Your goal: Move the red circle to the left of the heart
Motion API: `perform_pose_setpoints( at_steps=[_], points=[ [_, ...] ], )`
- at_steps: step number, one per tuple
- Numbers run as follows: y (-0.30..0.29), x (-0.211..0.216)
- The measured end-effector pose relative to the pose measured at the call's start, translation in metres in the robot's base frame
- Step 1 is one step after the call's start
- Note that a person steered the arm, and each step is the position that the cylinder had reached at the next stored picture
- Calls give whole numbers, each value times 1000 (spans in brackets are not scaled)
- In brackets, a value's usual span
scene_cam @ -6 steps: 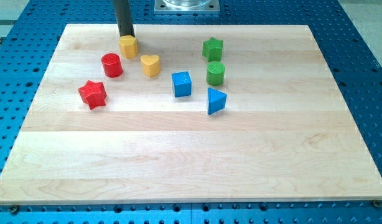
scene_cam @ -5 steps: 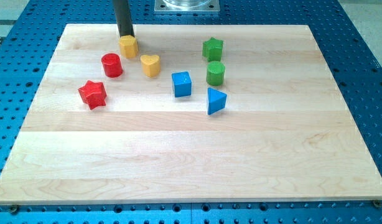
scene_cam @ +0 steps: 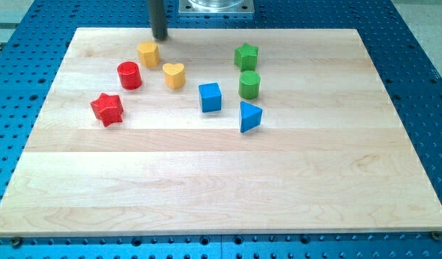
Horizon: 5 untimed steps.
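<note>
Blue perforated metal base surrounds a pale wooden tabletop (scene_cam: pixel 228 180) that carries eight small blocks, all in its upper half toward the view's top. Item one: red circle (scene_cam: pixel 129 75), an upright cylinder, lying at nine o'clock of the yellow heart (scene_cam: pixel 174 75), near it with a clear strip of wood between them. Item two: yellow heart, at the right edge of the left cluster. Item three: yellow block of roughly hexagonal shape (scene_cam: pixel 148 53), at eleven o'clock of the heart and at one o'clock of the red circle, apart from both. Item four: red star (scene_cam: pixel 106 108), at seven o'clock of the red circle, nearest the view's left. Item five: blue cube (scene_cam: pixel 210 97), at four o'clock of the heart. Item six: blue triangle (scene_cam: pixel 250 116), at four o'clock of the cube. Item seven: green cylinder (scene_cam: pixel 250 85), at twelve o'clock of the triangle. Item eight: green star (scene_cam: pixel 245 55), just beyond the cylinder at twelve o'clock. Equipment: no hand is fitted, so nothing is gripped; a dark rod descends from the view's top, and its tip (scene_cam: pixel 160 37) rests near the tabletop's far edge, at one o'clock of the yellow hexagonal block, with a gap between them, touching no block.
</note>
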<state>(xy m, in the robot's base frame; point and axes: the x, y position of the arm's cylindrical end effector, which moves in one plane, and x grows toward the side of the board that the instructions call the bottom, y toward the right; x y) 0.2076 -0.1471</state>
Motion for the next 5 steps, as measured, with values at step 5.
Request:
perform_pose_setpoints(
  at_steps=[5],
  points=[
    [-25, 134]
  ],
)
